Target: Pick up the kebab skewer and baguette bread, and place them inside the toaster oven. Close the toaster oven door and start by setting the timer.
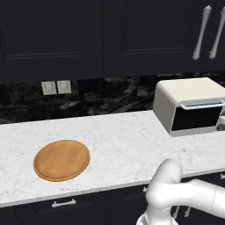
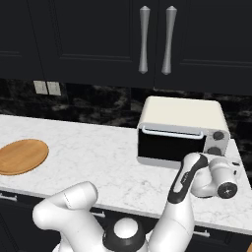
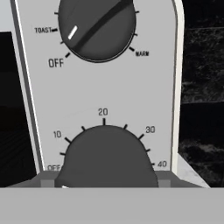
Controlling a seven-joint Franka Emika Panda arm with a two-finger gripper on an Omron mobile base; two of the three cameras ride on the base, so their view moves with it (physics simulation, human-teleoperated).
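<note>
The cream-white toaster oven (image 1: 189, 94) (image 2: 182, 115) stands at the right end of the counter. Its door (image 1: 196, 117) (image 2: 170, 145), dark glass with a silver bar handle, is closed. My gripper (image 2: 216, 158) (image 3: 105, 181) is pressed up to the oven's right control panel. In the hand view the timer knob (image 3: 107, 153) sits between my two fingertips, which touch its left and right sides. Its dial marks run from off past 40. Above it is the mode knob (image 3: 97, 26), its white mark between off and toast. The kebab skewer and baguette bread are hidden from view.
A round wooden board (image 1: 61, 159) (image 2: 20, 156) lies bare at the left of the white marble counter (image 1: 123, 136). Dark cabinets with silver handles (image 2: 155, 39) hang above. A black stone backsplash runs behind, and the counter ends just right of the oven.
</note>
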